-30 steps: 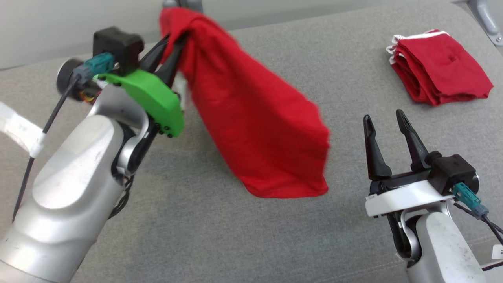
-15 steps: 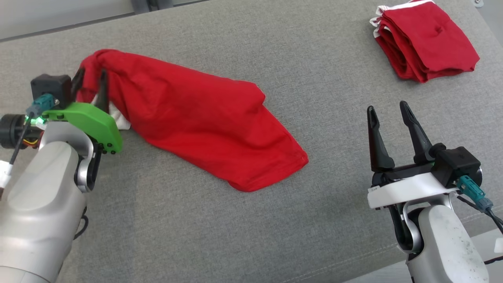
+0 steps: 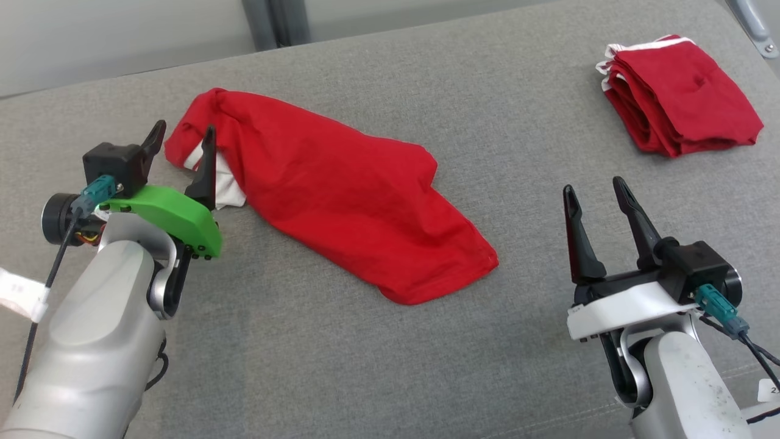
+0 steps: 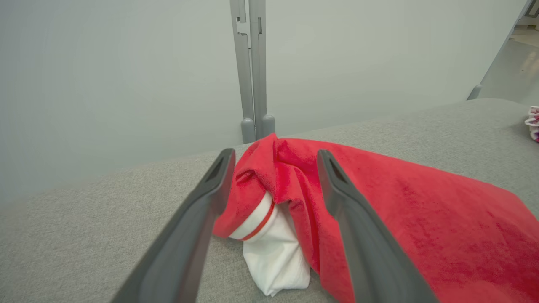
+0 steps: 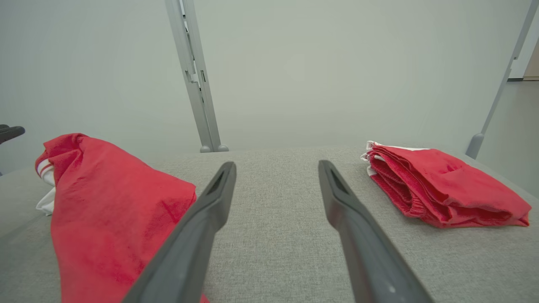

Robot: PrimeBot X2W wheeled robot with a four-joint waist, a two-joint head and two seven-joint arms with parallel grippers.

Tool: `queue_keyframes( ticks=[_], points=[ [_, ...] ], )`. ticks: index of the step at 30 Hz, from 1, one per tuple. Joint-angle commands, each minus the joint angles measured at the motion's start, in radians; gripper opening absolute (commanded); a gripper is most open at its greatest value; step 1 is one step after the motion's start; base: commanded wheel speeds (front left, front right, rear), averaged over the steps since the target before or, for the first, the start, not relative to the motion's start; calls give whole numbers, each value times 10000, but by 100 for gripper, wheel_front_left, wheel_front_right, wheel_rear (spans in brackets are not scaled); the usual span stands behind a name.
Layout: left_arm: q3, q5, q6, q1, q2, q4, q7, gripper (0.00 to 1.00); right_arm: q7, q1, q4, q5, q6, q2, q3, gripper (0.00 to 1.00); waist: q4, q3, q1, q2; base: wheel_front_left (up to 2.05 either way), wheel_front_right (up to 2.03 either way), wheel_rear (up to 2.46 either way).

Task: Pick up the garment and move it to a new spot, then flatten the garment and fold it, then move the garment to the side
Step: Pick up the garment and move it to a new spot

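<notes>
I count two red cloth things on the grey counter (image 3: 365,366), and two end effectors, both mine. The first is the garment (image 3: 341,201), one loose piece lying crumpled and slanted across the middle of the counter. Its bunched end points toward my left side and its wider hem end toward my right. A white inner part (image 4: 273,252) with a thin red stripe shows at the bunched end. The second is a folded red pile (image 3: 682,91) with white edging at the far right corner, well apart from the garment. I cannot tell whether that pile is one piece or several.

My left end effector (image 3: 184,128) stands wide open and holds nothing. Its two dark fingers are spread to either side of the garment's bunched end, which lies on the counter between them. In the left wrist view the cloth sits in the gap, with the white part low between the fingers. The finger nearer the garment overlaps the red cloth in both views, but I cannot tell whether it touches.

My right end effector (image 3: 593,186) is also wide open and empty. It hovers over bare counter, with the garment's hem end to one side and the folded pile to the other, touching neither.
</notes>
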State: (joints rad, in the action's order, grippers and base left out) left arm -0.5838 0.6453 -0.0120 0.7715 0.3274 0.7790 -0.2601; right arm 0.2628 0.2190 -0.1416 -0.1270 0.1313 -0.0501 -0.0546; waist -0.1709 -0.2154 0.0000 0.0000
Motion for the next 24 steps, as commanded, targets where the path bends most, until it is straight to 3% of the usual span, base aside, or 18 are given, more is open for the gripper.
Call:
queue_keyframes(
  ticks=[1,9,18,24],
  points=[
    [242,41,74,-288,13,-324,-53,100,27,-151,-65,51,-11,-8,23,100,427,470,0,0,0,0,0],
    [1747,-736,597,-2828,-113,-2988,-49,100,27,-472,-372,184,-12,-11,98,100,1007,1250,0,0,0,0,0],
    [3234,-1542,911,-5912,-957,-5358,-39,100,27,-944,-685,150,-11,-9,160,100,1546,1826,0,0,0,0,0],
    [3823,-2237,847,-7320,-1583,-6285,-36,100,27,-1178,-713,-77,-11,-10,70,100,1682,2030,0,0,0,0,0]
  ],
)
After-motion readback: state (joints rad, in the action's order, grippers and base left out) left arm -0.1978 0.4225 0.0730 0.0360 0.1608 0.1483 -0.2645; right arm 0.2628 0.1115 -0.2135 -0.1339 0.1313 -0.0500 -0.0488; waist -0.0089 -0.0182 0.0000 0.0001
